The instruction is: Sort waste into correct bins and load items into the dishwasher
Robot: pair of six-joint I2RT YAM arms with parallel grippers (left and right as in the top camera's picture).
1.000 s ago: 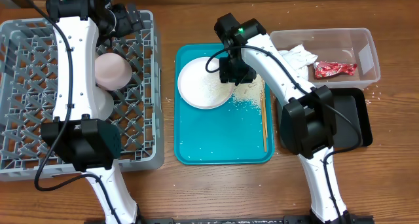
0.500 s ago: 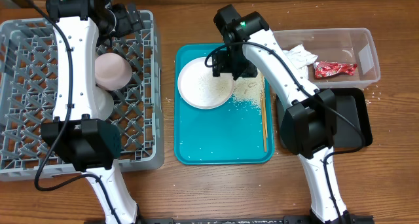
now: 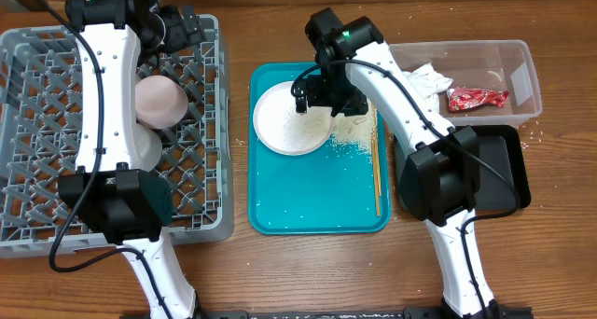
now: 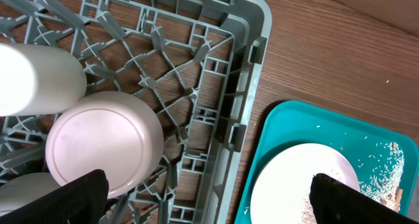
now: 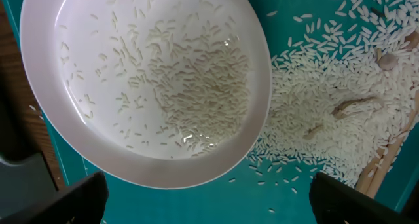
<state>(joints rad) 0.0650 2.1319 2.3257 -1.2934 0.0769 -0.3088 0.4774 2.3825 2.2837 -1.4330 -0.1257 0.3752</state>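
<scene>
Right gripper [image 3: 320,103] above plate [image 3: 280,132] rim

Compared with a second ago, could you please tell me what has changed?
The right claw slid left from the right rim of the white plate to farther over it, and stands open, empty. The plate, rice, teal tray and left claw over the dish rack stayed put.

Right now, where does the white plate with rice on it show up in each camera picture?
Overhead: white plate at upper left of the teal tray.
Left wrist: plate at bottom right, cut by the edge.
Right wrist: plate fills the upper left.
Shared landmark: the teal tray under it in all three.
</scene>
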